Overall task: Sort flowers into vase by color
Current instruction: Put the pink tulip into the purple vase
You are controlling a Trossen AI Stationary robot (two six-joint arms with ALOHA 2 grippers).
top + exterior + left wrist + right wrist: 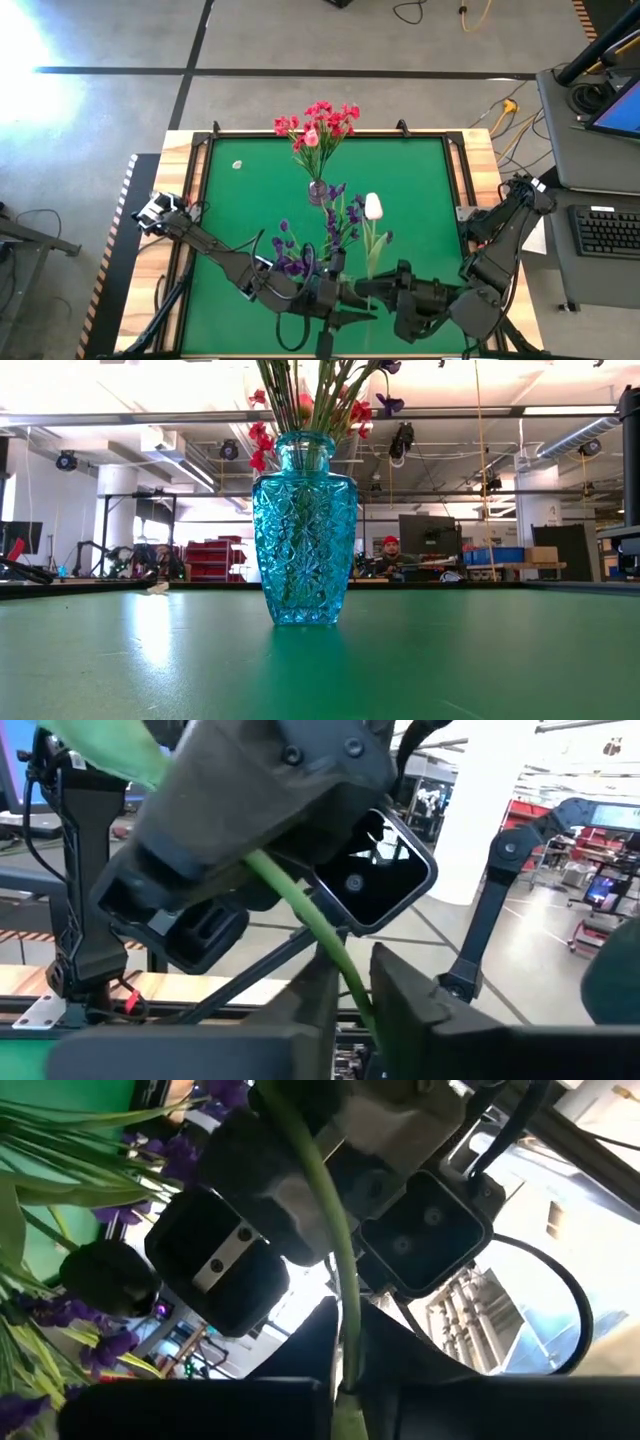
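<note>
- Left fingers [312,1005]: closed from both sides on a thick green plastic stem [335,955], touching it.
- Right fingers [300,1350]: clamped on the same stem, which runs straight up between them.
- My left gripper [352,297] and right gripper [378,291] sit tip to tip at the table's 6 o'clock edge, above the green felt table top [420,180].
- From above, the stem appears to lead toward 12 o'clock to a pale tulip bud [373,207]. The bud is at 4 o'clock of the vase, near it but not in it.
- Turquoise cut-glass vase [304,530] stands upright near table centre and holds the red clustered blooms [318,125], which lean toward 12 o'clock.
- Purple small-bloom spray [292,255] is at 7 o'clock of the vase, just beside my left gripper. It's up above the table, not lying down.
</note>
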